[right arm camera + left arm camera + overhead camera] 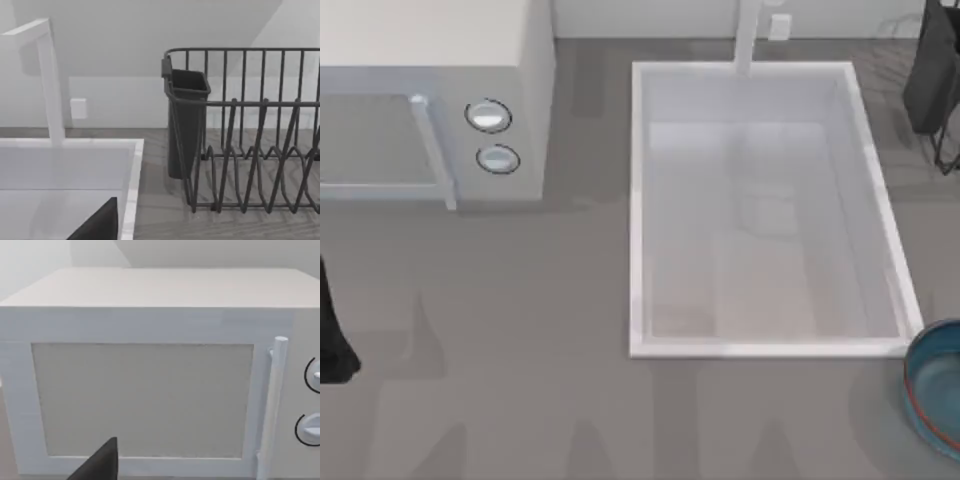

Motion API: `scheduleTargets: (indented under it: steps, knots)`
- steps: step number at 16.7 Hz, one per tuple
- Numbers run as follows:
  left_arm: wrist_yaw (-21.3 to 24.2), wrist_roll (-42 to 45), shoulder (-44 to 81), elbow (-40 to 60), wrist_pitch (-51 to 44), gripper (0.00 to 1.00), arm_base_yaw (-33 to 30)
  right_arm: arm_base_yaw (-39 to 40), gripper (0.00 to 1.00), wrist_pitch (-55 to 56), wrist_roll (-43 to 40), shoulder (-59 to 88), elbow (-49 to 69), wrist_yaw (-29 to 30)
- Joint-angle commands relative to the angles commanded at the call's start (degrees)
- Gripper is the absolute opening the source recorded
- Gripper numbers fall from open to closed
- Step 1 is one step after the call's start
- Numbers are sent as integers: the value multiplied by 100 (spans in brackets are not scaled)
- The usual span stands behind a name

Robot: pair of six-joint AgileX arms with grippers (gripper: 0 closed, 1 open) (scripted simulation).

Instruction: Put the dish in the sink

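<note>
Dish (937,388) on table, beside sink (767,349)

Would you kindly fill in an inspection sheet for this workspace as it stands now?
Surface: grey wood-grain table, bare in front of the microwave.
Job's things: round teal-blue bowl on the table at the near right corner of the large white rectangular sink; basin holds nothing.
Clutter: white microwave, door shut; dark wire dish rack with cutlery cup.
End effectors: left arm parked at the table's left edge.
Cables: nothing seen.
Surroundings: white wall; white faucet post.
</note>
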Motion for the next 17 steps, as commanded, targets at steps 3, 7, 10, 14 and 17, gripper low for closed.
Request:
scheduleTargets:
  steps: [3, 7, 10, 14, 17]
  knots:
    - [0, 0, 0, 0, 0, 100, 0, -4, 100, -70, -5, 72, 71, -3]
    - [0, 0, 0, 0, 0, 100, 0, -75, 100, -902, -64, 932, 874, -13]
    - [0, 0, 0, 0, 0, 100, 0, -176, 100, -2023, -151, 2215, 1842, -5]
    - [0, 0, 0, 0, 0, 100, 0, -324, 100, -3786, -300, 4416, 3248, 20]
    - [0, 0, 0, 0, 0, 100, 0, -423, 100, -5016, -400, 5957, 4252, 37]
